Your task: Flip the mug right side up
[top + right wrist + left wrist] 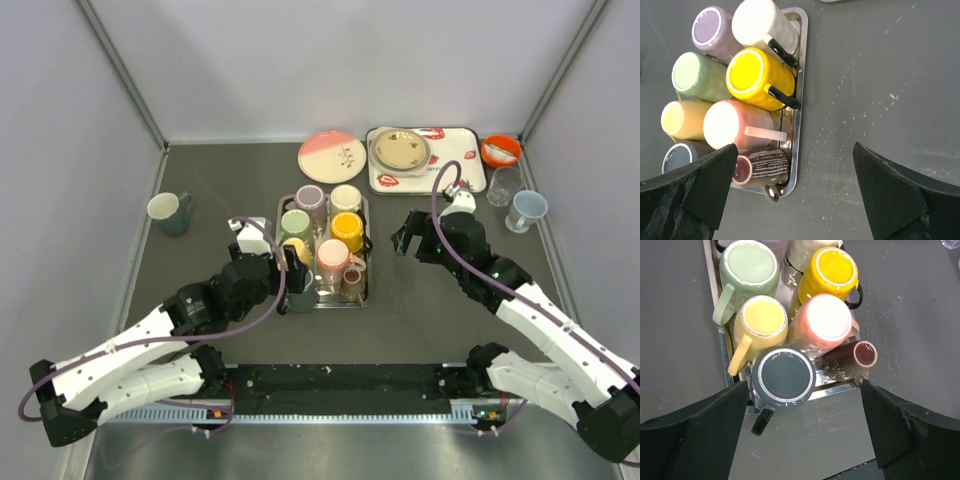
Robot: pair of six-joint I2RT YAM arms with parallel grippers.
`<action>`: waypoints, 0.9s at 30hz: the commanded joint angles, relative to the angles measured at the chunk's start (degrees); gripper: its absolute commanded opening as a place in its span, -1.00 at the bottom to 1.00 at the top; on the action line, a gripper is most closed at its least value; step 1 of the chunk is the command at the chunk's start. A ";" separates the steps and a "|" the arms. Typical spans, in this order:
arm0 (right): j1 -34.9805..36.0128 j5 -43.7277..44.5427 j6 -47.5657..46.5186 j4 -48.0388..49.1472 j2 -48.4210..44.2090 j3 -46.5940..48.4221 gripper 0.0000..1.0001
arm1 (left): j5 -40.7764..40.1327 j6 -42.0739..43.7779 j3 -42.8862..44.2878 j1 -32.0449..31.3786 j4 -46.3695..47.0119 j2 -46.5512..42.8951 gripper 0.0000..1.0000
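A metal tray [366, 262] holds several mugs bottom up: purple, white, green, yellow, pale yellow, pink [332, 256] and dark grey, with a brown striped mug [353, 282] lying on its side. My left gripper [297, 265] hovers open over the tray's near left corner. In the left wrist view the gripper [802, 427] is empty, with the dark grey mug [784, 376] just ahead between its fingers. My right gripper [403, 238] is open and empty, right of the tray. In the right wrist view the gripper [790, 192] is above bare table beside the striped mug [762, 167].
A teal mug [172, 212] stands upright at the far left. At the back are a pink plate [332, 156], a white tray [470, 160] with a dish, an orange bowl [500, 150], a clear glass [505, 185] and a light blue cup [527, 210].
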 commanded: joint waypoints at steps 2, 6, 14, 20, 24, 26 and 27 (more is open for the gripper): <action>0.01 0.14 -4.75 2.27 -0.02 4.84 0.98 | -2.86 5.70 -3.72 -0.04 6.73 -6.04 0.98; 0.01 -0.38 -5.27 2.27 -0.02 5.01 0.98 | -7.70 5.00 -3.73 0.31 1.74 -5.00 0.98; 0.10 -4.24 -8.09 1.39 -1.69 5.45 0.98 | -1.12 13.87 4.79 1.27 -9.08 0.18 0.97; 0.10 -7.50 -7.92 0.25 -1.08 5.37 0.98 | 8.18 14.31 5.42 5.66 -13.49 3.52 0.88; 0.10 -9.69 -7.92 -1.07 0.33 5.63 0.98 | 21.81 17.39 2.52 12.16 -11.12 3.70 0.71; 0.10 -10.84 -7.83 -1.33 0.85 5.80 0.98 | 29.10 19.58 2.60 14.36 -9.97 5.09 0.68; 0.10 -11.02 -7.74 -1.42 0.86 5.81 0.98 | 31.82 19.94 3.65 15.33 -10.58 6.15 0.67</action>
